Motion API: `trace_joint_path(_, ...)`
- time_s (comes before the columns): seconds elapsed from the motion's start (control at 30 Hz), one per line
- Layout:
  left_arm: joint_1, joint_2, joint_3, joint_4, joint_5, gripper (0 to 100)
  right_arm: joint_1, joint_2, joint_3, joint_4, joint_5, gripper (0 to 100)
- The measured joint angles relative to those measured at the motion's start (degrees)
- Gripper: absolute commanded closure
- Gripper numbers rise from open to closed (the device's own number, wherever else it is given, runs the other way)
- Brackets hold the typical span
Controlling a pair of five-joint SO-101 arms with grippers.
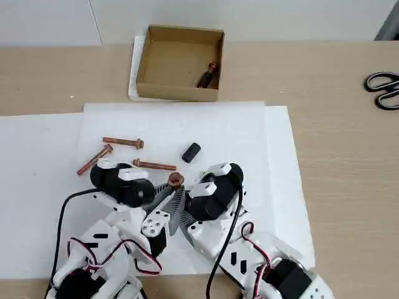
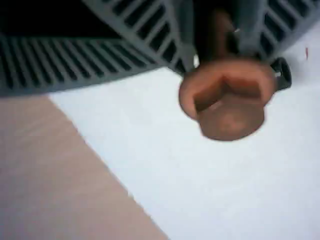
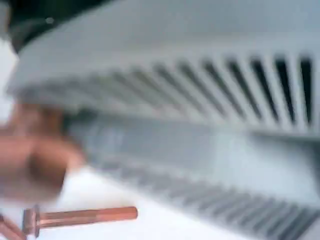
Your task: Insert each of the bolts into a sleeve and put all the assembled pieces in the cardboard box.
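Right now your left hand point(image 1: 169, 192) is clenching a copper bolt point(image 2: 227, 102) by its shank just under the head. It is holding the bolt above the white sheet point(image 1: 274, 187) on the bench point(image 1: 336, 162), close against your right hand point(image 1: 184, 204). I cannot tell whether that hand is gripping anything. The loose black sleeve point(image 1: 191, 152) is lying just beyond, three more bolts point(image 1: 123, 142) are lying nearby, and one assembled piece point(image 1: 207, 75) is sitting in the cardboard box point(image 1: 153, 62). You are handling stiff, smooth metal that is probably apt to roll. The sleeve is likely light and skittish, so be taking it across its middle, leaving the bore open.
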Motion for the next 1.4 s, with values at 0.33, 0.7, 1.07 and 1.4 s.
trace_joint_path(0.33,0.00,0.00,-0.26,1.67,-3.60,99,0.00,0.09,0.18,0.09,0.09,99.6)
trace_joint_path(0.7,-2.99,0.00,-0.26,1.76,-4.13,82,0.00,0.09,0.18,0.09,0.09,99.6)
trace_joint_path(1.07,-7.38,0.00,-0.09,1.85,-3.69,82,0.35,0.09,0.09,0.09,0.09,99.6)
trace_joint_path(1.4,-7.56,0.09,-8.70,2.55,0.18,86,0.35,-0.18,-0.62,0.00,0.09,99.6)
